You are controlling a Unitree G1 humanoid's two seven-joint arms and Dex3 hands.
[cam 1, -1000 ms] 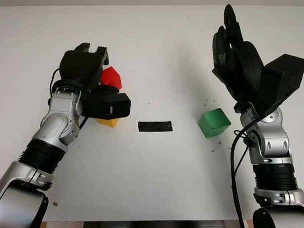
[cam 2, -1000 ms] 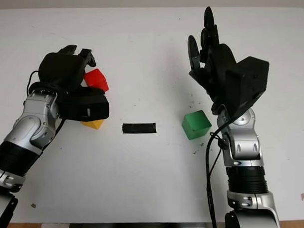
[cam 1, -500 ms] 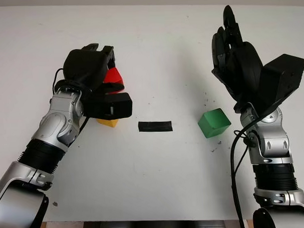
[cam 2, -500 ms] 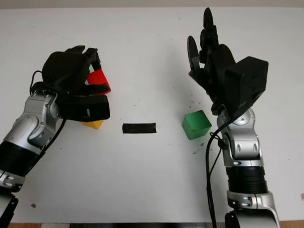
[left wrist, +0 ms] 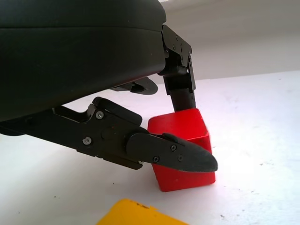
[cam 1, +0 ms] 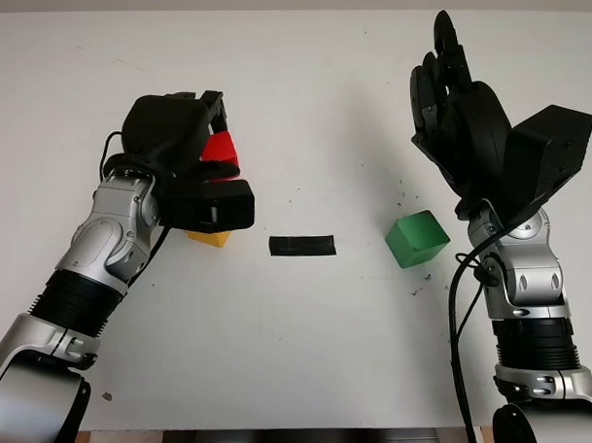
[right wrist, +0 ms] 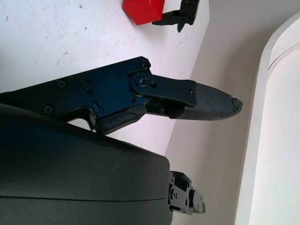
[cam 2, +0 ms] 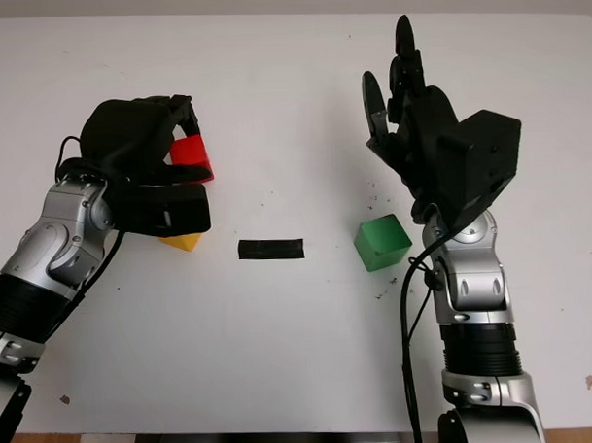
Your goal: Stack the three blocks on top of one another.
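Left hand (cam 1: 182,148) gripping red cube block (cam 1: 219,152) beyond yellow block (cam 1: 211,238); right hand (cam 1: 457,99) hovering open beyond green cube block (cam 1: 416,239).

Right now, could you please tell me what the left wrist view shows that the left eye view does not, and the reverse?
Left wrist view alone: the left hand's fingertips closing on opposite faces of the red block.
Left eye view alone: the green block, the black strip and the open right hand raised beyond the green block.
Both: the red block, the yellow block, the left hand and the white table.
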